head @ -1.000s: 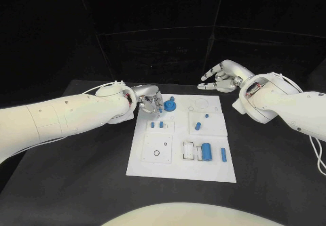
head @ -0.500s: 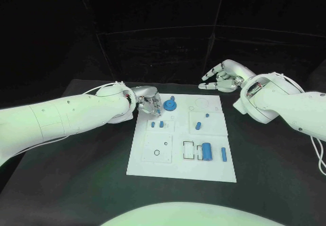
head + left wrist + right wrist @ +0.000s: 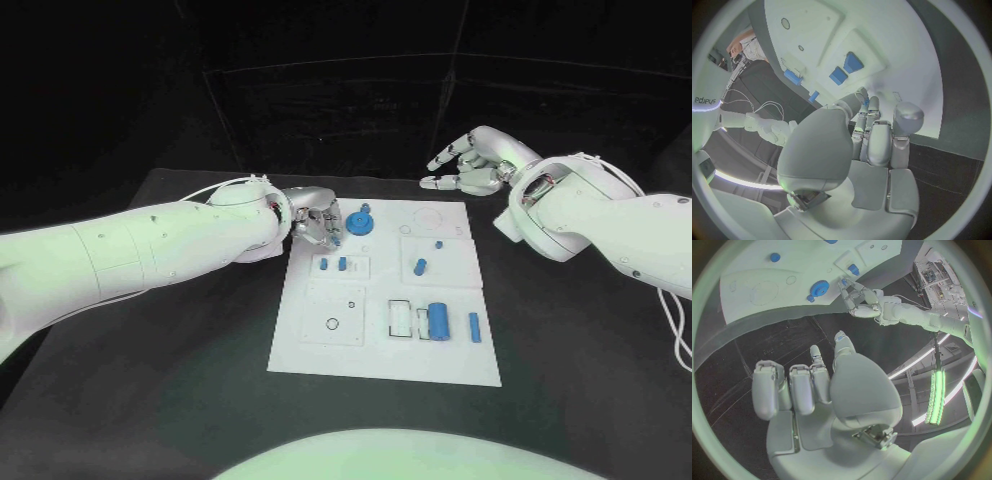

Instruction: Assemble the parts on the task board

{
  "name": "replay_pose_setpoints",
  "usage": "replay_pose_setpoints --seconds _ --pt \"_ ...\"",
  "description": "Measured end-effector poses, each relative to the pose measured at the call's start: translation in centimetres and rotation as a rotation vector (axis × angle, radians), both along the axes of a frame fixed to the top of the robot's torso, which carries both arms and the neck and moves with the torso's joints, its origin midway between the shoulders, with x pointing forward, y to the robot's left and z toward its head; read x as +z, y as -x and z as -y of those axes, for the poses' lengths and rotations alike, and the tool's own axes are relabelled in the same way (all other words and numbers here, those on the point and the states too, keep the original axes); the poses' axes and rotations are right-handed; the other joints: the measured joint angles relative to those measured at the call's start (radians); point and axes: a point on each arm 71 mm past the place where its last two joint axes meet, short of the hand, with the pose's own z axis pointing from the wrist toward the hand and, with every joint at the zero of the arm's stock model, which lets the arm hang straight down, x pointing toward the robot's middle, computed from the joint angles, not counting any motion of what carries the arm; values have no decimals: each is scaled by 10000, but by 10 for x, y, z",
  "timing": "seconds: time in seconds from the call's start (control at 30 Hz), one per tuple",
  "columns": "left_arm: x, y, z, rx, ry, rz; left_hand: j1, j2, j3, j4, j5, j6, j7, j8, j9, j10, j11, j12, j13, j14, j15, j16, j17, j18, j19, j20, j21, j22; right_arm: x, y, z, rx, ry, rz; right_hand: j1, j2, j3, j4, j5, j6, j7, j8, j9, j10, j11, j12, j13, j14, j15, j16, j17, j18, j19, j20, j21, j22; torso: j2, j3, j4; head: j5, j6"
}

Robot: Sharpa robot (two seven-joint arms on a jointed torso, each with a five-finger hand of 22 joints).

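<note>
Task board (image 3: 346, 350): white plate, flat on the black table (image 3: 173, 400), with blue parts on its panels.

Gear-shaped blue part (image 3: 361, 221): at the board's far left corner, just beside the left hand.

Two small blue parts (image 3: 333, 264): side by side on the board's left panel, nearer the robot than the gear part.

Small blue part (image 3: 421, 267): on the board's right panel, level with the pair.

Large blue cylinder (image 3: 438, 321): lying near the board's near right corner, a thinner blue pin (image 3: 475, 327) just beside it.

Left hand (image 3: 315, 217): at the board's far left edge, fingers extended close together toward the board; whether they touched anything could not be told.

Right hand (image 3: 473, 161): raised beyond the board's far right corner, well apart from it, fingers spread, holding nothing.
</note>
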Motion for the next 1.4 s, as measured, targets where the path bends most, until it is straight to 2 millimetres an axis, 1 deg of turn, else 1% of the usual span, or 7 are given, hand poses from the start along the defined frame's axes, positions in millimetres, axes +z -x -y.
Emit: replay_pose_setpoints --seconds 0.23,0.73,0.77,1.0,1.07,1.33,1.4 --pt "-1 1 1 -50 -108 -56 0 0 0 0 0 -1 0 0 0 37 38 -35 12 0 0 0 -17 0 0 0 0 0 0 0 1 -10 2 0 0 0 0 0 0 0 0 0 0 0 0 0 2 0 0 0 0 0 0 0 0 0 0 0 8 -22 -13" --pt "0 4 6 -212 -75 -47 0 0 27 -27 0 56 -17 -3 -15 76 -2 -35 20 0 0 0 -17 0 0 0 0 15 0 0 0 -7 1 0 0 0 0 0 0 0 0 0 0 0 0 0 4 0 0 0 -1 0 0 0 0 0 0 -5 11 -38 -29" --pt "0 4 6 -213 -73 -41 0 0 26 -28 0 91 -23 -10 -14 109 -34 -35 26 0 0 0 -16 0 0 0 0 22 0 0 0 -7 1 1 0 0 0 0 0 0 0 0 0 0 0 0 3 0 0 0 -1 0 0 0 0 0 0 -4 11 -46 -29" --pt "0 4 7 -209 -77 -28 0 0 26 -27 0 107 -37 -9 1 145 0 -35 30 0 0 0 -16 0 0 0 0 22 0 0 0 -6 1 1 0 0 0 0 0 0 0 0 0 0 0 1 -1 0 0 0 -1 0 0 0 0 0 0 -1 10 -53 -35" --pt "-1 4 7 -200 -97 -46 -54 -55 26 -27 0 107 -37 -9 10 145 0 -35 31 0 0 0 -27 0 0 0 0 22 0 0 0 -5 1 1 0 0 0 0 0 0 0 0 0 0 0 1 -1 0 0 0 -1 0 0 0 0 0 0 0 10 -53 -35" --pt "-2 3 9 -124 -269 -230 -91 -18 26 -27 0 106 -37 -20 6 144 0 -74 30 0 0 0 -60 0 0 0 0 13 0 0 0 -1 0 0 0 0 0 0 0 0 0 0 0 0 0 1 0 0 0 0 -1 0 0 0 0 0 -1 4 9 -49 -33" --pt "-2 2 9 -104 -320 -281 -130 -57 26 -27 0 106 -38 -21 6 144 1 -74 30 0 1 0 -71 0 0 0 0 2 0 0 0 -3 1 -1 0 0 0 0 0 0 0 0 0 0 0 1 1 0 0 0 -2 1 0 0 0 0 -2 4 8 -53 -33"
